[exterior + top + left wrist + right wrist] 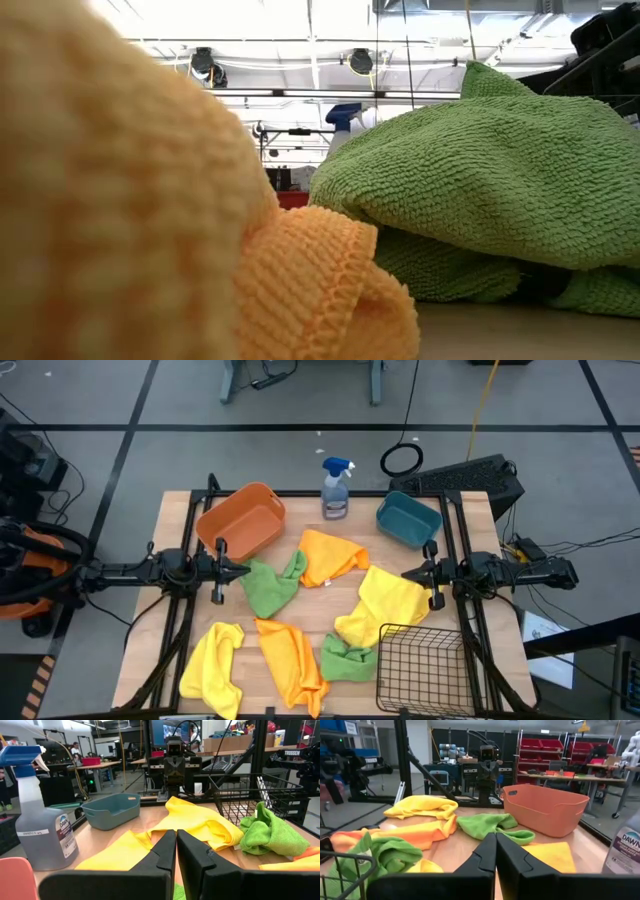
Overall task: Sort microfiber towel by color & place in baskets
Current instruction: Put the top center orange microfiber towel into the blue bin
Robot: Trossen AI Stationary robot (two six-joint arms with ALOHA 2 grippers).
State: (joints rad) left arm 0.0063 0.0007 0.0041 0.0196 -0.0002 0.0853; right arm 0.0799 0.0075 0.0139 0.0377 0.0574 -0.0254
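Several microfiber towels lie crumpled on the wooden table. In the high view I see a green one (pixel 270 586), an orange one (pixel 328 554), a yellow one (pixel 385 606), and along the near edge a yellow (pixel 213 666), an orange (pixel 290 660) and a green (pixel 348 658). The orange tub (pixel 240 520) and teal bin (pixel 408 520) stand at the far side, and the black wire basket (pixel 425 665) at the near right. My left gripper (pixel 243 570) is shut beside the middle green towel. My right gripper (pixel 406 574) is shut at the yellow towel's far edge.
A blue-topped spray bottle (pixel 336 490) stands between the tub and the bin at the far edge. In the low view the orange towel (pixel 150 200) and the green towel (pixel 480 190) fill the picture. Bare wood shows between the towels near the table's middle.
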